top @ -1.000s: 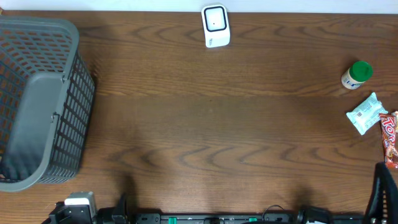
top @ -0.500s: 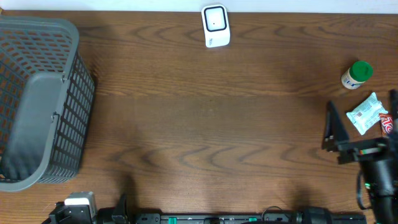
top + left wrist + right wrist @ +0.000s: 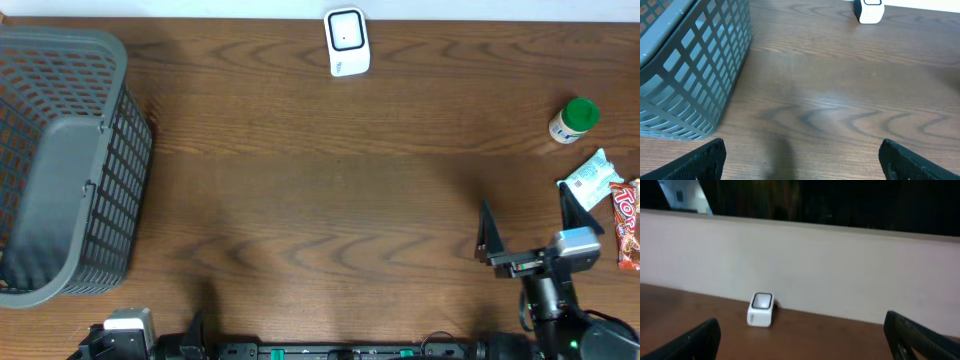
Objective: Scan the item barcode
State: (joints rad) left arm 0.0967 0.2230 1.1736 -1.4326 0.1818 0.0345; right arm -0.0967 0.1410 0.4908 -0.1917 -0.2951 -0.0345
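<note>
The white barcode scanner (image 3: 347,43) stands at the table's far edge, centre; it also shows as the scanner (image 3: 760,309) against the wall and the scanner (image 3: 869,10) at the top. Three items lie at the right edge: a green-capped bottle (image 3: 573,120), a white and blue packet (image 3: 590,180) and a red candy bar (image 3: 627,225). My right gripper (image 3: 528,222) hangs open and empty just left of the packet and bar, touching neither. My left gripper (image 3: 802,167) is open over bare wood near the front edge, with nothing between its fingers.
A grey mesh basket (image 3: 130,150) fills the left end of the table, seen close on the left as the basket (image 3: 700,75). The wooden tabletop stretches between basket, scanner and items. A pale wall (image 3: 840,270) rises behind the scanner.
My right arm has come up from the front right corner, passed beside the packet, and now stands lower and further left. The left arm and all objects are still.
</note>
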